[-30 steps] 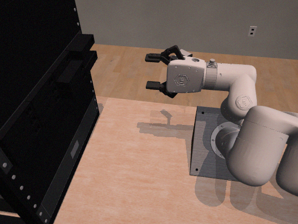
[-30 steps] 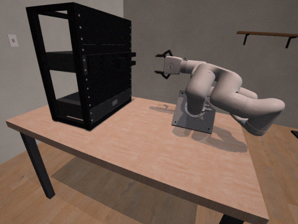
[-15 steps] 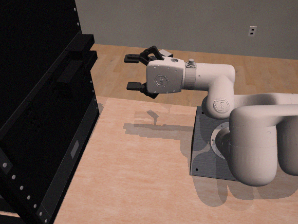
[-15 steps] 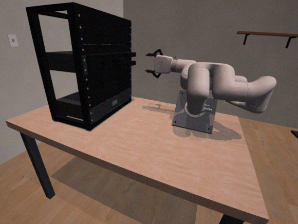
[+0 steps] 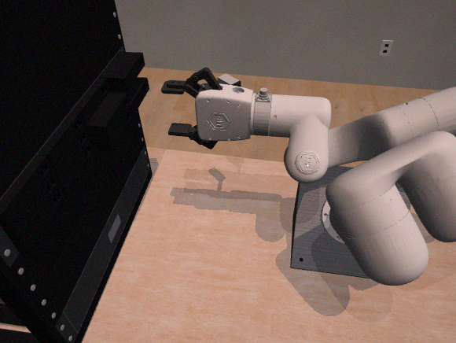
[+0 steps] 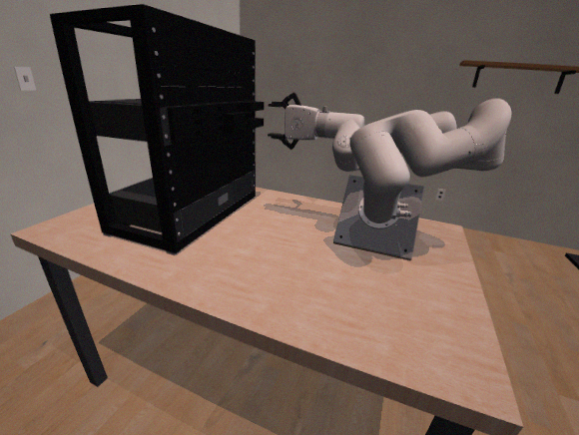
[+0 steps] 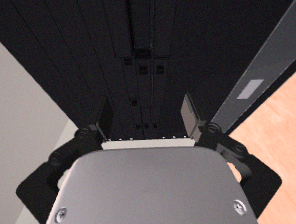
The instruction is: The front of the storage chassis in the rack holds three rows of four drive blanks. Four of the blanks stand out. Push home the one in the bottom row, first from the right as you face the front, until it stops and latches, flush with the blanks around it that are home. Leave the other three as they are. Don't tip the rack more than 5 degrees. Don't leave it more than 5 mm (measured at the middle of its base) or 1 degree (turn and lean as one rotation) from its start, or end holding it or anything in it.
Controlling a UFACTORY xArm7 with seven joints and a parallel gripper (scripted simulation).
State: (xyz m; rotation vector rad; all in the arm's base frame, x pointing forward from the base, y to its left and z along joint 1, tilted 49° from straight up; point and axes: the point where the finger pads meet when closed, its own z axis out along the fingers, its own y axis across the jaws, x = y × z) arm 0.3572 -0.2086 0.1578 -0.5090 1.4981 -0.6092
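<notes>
Blanks (image 5: 131,63) jutting from the dark rack (image 6: 145,60) at the upper left of the top view lie just left of the fingers (image 5: 176,86), which stand wide apart and empty, level with them, their long axes pointing toward the arm.

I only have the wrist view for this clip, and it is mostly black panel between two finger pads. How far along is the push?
Observer: Not begun. In the top view the gripper is open, holds nothing, and stands short of the rack, apart from it.
Operator: What is it aimed at?
Observer: In the exterior view it faces the two blanks that jut out at the rack's far front edge.
Operator: Where does the rack stand?
Observer: On a wooden table, beside the arm's grey base plate.
Operator: Does it look tipped?
Observer: It looks upright in the exterior view.
</notes>
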